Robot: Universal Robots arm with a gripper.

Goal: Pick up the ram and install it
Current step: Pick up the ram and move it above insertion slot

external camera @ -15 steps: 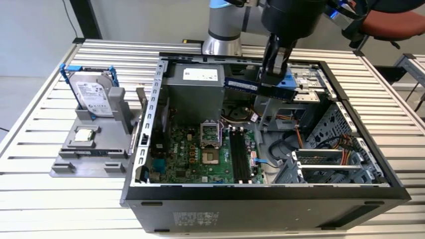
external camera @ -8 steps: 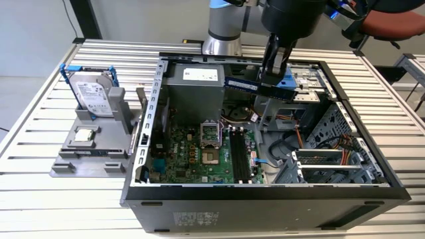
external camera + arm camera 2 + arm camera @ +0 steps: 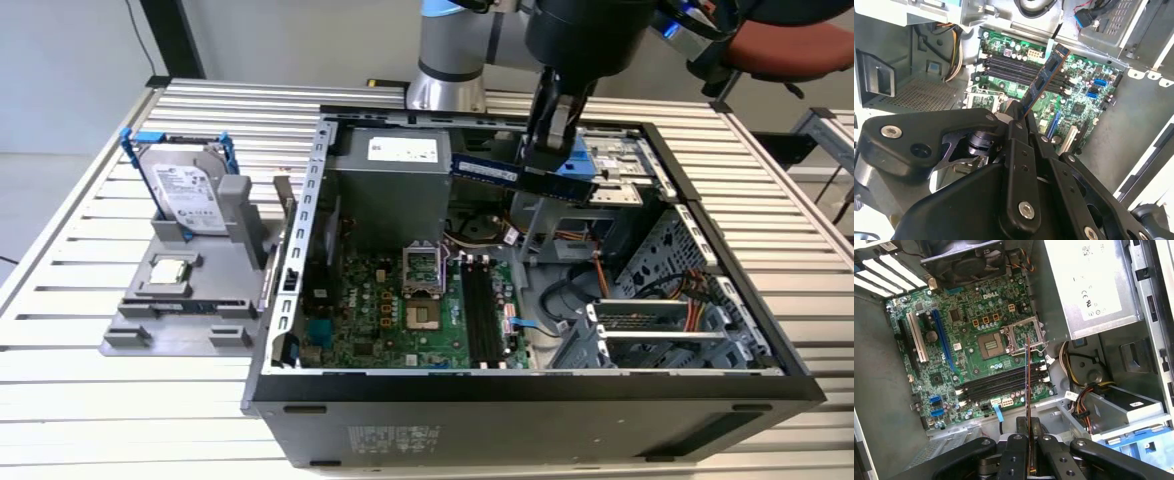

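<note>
One ram stick [image 3: 483, 169] clamped tight in the closed gripper [image 3: 550, 172], hanging over the open case's [image 3: 316, 200] far edge in the exterior view. Its long axis looks roughly crosswise to the black slots [image 3: 481, 310], which sit below, toward the near edge.

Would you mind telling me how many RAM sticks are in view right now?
1. The ram is clamped in the gripper, held above the open computer case. The black memory slots below look empty; another stick could lie hidden behind the case walls.
</note>
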